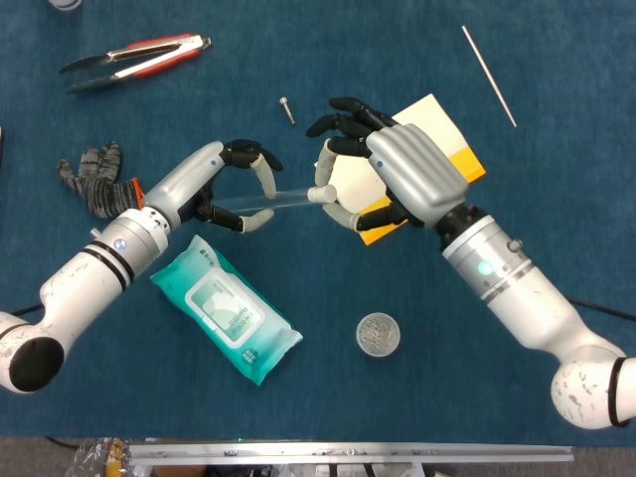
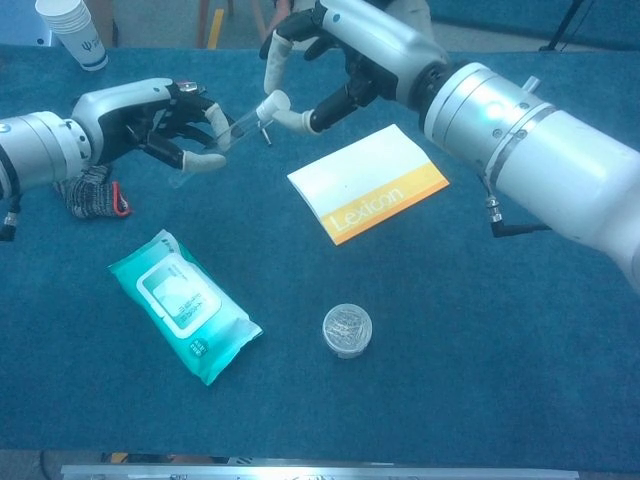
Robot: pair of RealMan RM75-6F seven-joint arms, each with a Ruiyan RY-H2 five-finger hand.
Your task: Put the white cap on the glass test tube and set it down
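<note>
Nearest, round clear jar [image 1: 378, 335] at 6 o'clock, teal wipes pack [image 1: 227, 309] at 8. Mid-table, held aloft: glass test tube [image 1: 260, 204] grasped by left hand [image 1: 224, 184]; white cap [image 1: 321, 192] at its 3 o'clock end, pinched by right hand [image 1: 383, 169]. Farthest, red tongs [image 1: 134, 58] at 11.

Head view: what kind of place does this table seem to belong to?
Probably a robot teleoperation test bench, not a real laboratory: a blue cloth table holds unrelated props, namely a glass test tube, tongs, a wet wipes pack and a glove.
</note>
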